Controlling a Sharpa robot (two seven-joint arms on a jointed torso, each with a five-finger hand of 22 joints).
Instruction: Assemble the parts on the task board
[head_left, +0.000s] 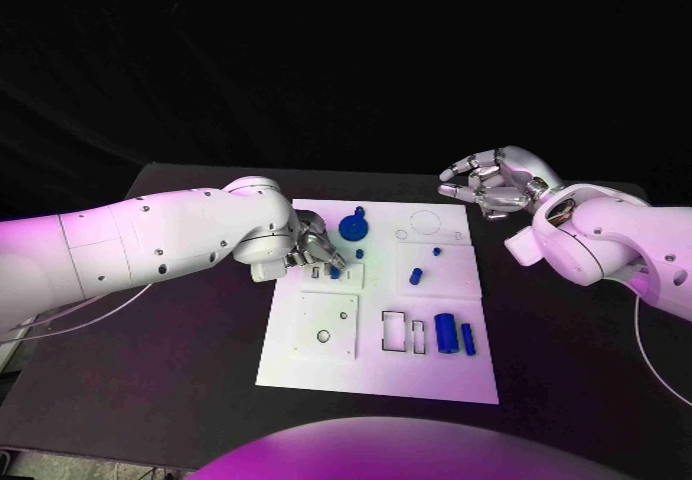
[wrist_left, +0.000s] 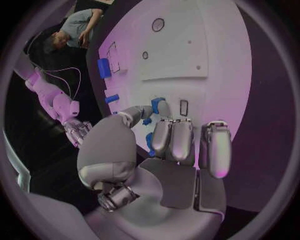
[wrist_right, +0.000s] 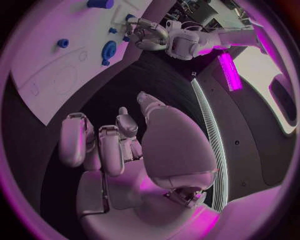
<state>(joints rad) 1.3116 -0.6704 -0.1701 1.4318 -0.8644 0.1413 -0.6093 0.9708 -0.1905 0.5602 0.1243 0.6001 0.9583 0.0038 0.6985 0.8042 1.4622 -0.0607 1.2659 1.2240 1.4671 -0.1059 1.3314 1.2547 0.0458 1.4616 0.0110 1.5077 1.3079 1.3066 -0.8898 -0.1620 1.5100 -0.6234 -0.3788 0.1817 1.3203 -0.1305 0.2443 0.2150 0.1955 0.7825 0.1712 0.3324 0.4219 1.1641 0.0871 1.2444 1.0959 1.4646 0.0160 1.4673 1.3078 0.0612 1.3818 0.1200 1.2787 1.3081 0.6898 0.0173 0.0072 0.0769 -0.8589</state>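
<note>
The white task board (head_left: 378, 380) lies mid-table. My left hand (head_left: 310, 250) is low over its left side, thumb and fingertips pinching a small blue part (head_left: 335, 269); the left wrist view shows that blue part (wrist_left: 156, 104) between thumb and fingers (wrist_left: 172, 137). A round blue disc part (head_left: 353, 229) sits just behind the hand. A short blue peg (head_left: 415, 275) and two blue blocks (head_left: 446, 333) lie further right on the board. My right hand (head_left: 498, 180) hangs above the table beyond the board's back right corner, fingers loosely bent and apart, holding nothing.
A square white plate (head_left: 327, 322) with a small hole sits on the board's left front, with rectangular slots (head_left: 395, 331) beside it. Tiny blue pieces (head_left: 401, 236) stand near a round recess (head_left: 428, 220) at the back. Black table (head_left: 577, 350) surrounds the board.
</note>
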